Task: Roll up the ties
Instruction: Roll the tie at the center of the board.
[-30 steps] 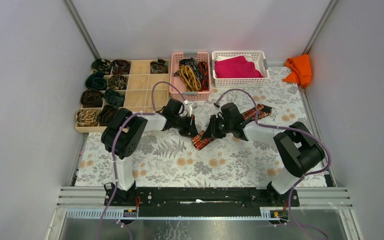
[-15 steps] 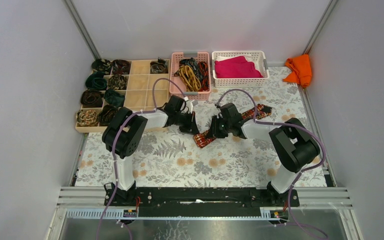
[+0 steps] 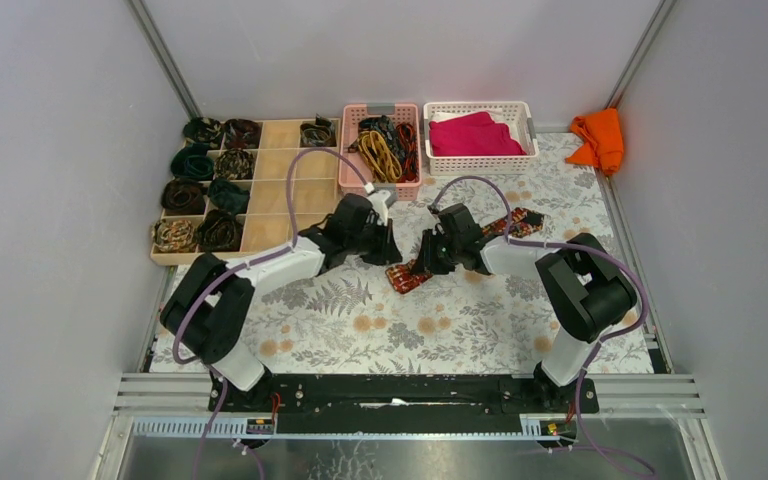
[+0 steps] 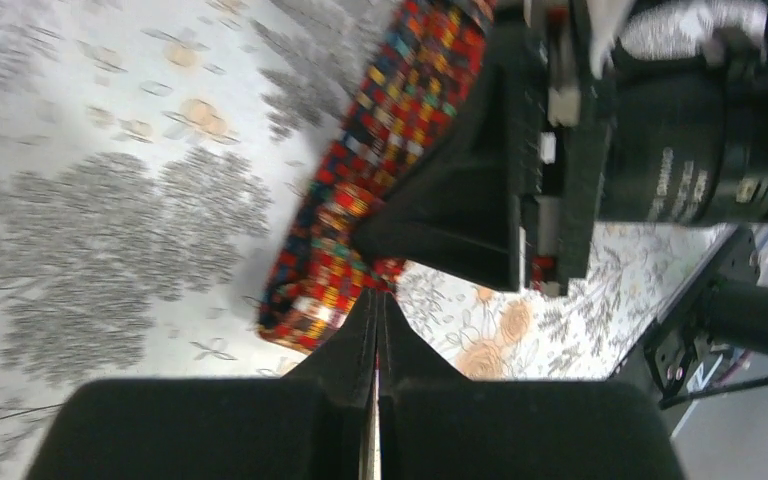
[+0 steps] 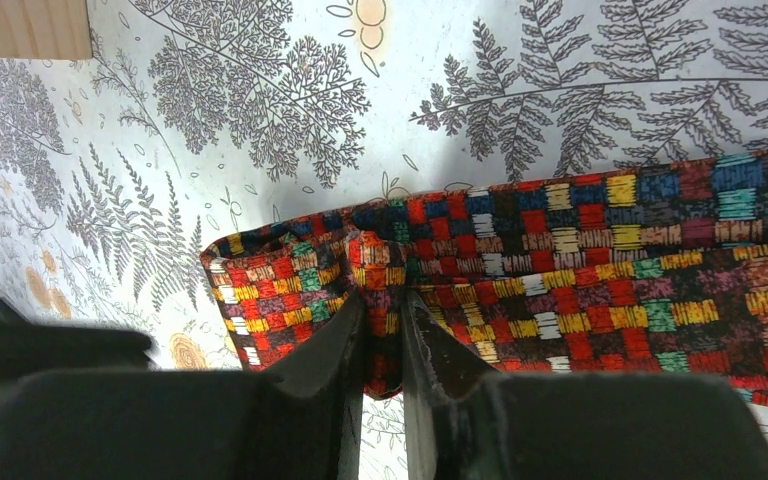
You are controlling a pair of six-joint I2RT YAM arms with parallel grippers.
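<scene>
Red-orange patterned tie (image 3: 407,277) lies flat, long axis diagonal. R gripper (image 5: 382,310) pinches its folded near-left end; remainder trails far-right. L gripper (image 4: 377,300) pressed together, empty, tips just short of that end.

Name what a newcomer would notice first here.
The bright red-orange checked tie lies diagonally mid-table, its near end pinched in the right gripper, with the shut left gripper close beside it. Next comes the wooden tray at far left, several compartments holding rolled ties, and the magenta cloth in the white basket at the back.
</scene>
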